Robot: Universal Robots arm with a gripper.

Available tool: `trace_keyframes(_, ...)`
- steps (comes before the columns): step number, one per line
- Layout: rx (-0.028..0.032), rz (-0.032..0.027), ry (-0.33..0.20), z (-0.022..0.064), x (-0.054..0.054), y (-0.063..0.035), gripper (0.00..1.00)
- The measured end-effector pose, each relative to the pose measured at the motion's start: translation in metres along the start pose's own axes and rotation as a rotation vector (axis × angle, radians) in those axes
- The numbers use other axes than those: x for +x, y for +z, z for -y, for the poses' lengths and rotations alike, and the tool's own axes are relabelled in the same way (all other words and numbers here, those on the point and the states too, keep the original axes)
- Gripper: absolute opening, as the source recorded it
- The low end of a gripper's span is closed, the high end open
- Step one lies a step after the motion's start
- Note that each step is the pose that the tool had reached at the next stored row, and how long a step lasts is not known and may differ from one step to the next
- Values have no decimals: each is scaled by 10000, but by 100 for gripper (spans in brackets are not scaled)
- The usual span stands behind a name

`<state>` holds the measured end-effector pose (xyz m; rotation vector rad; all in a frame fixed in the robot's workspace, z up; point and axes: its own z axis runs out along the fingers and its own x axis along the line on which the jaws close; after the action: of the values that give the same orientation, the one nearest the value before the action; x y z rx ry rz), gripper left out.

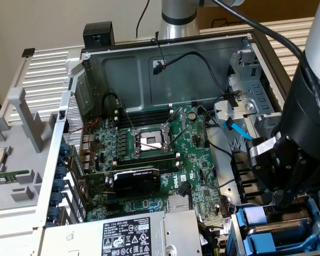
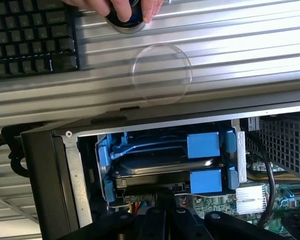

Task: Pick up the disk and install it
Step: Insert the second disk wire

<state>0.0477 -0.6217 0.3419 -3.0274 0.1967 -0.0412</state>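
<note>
The disk (image 2: 165,165), a silver drive clipped in its bright blue frame, sits inside the drive bay (image 2: 85,185) at a corner of the open computer case (image 1: 149,48). In the wrist view it lies flat between the blue end tabs, with another blue tray (image 2: 140,142) stacked just beside it in the same cage. In the exterior view the blue frames show at the lower edge on that view's right, under the black arm.

The gripper (image 2: 160,207) hovers right at the bay, its black fingers clenched tight together, with their tips close to the near edge of the drive. Whether they actually touch the drive I cannot tell; nothing is visibly held between them.

By the look of it, the install step is near its end: the drive is already in its slot and the closed fingers seem placed to press it home rather than carry it. Finishing would call for a straight, gentle push along the slot, keeping clear of the cables (image 2: 135,204) just beside the fingertips.

Further out lie the motherboard (image 1: 154,154) with its bare CPU socket (image 1: 149,141), the silver power supply (image 1: 128,234), and beyond the case a keyboard (image 2: 30,37) and a person's hand (image 2: 120,7) on a round object.
</note>
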Motion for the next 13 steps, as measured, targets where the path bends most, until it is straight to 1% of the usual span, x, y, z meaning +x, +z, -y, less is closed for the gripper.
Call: trace_keyframes(13, 15, 7, 1, -14, 1, 35, 11)
